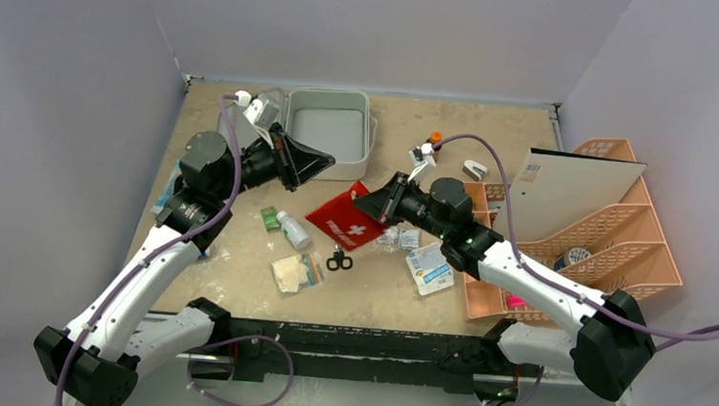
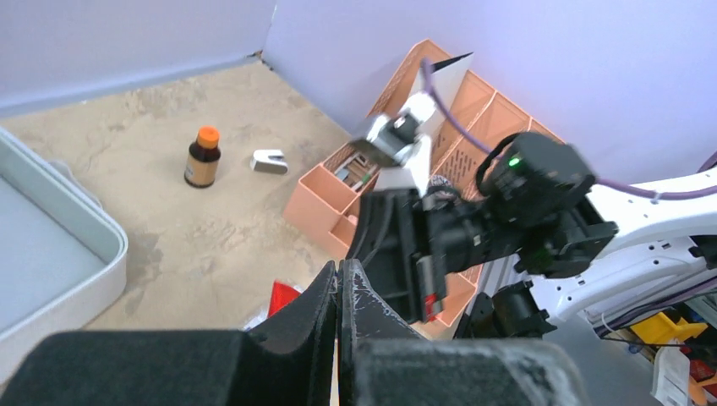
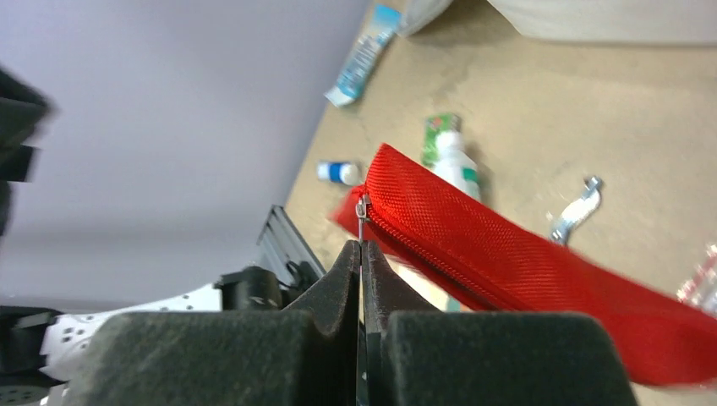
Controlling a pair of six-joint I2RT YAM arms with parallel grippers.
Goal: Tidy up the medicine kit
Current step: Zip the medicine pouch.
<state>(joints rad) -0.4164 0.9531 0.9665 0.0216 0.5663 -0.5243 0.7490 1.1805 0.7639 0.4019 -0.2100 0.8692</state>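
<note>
Evidently the right gripper (image 3: 360, 247) keeps its jaws pinched on the small metal zipper pull (image 3: 362, 211) of the flat red fabric pouch (image 3: 507, 254), probably to unzip it. The left gripper (image 2: 338, 271) hovers with its jaws together and empty, beside the open light-grey plastic medicine kit (image 1: 330, 129) at the far edge of the sandy table (image 1: 493, 145). That arm hides the kit's left side.

Looks past the right gripper (image 3: 361, 249), fingers pressed flat together and pinching the small metal zipper pull (image 3: 362, 210) of a red pouch (image 3: 507, 262) slanting from upper left down to the lower right over the tan table (image 3: 524, 101). Takes in, beyond the pouch, a white bottle (image 3: 452, 159) lying against a green box (image 3: 437, 128), a small blue-and-white container (image 3: 338, 172) near the table's edge, and a blue-and-white tube (image 3: 363, 55) farther off. Catches a blurred bit of bright metal (image 3: 575, 210) to the right, too soft to identify.
</note>
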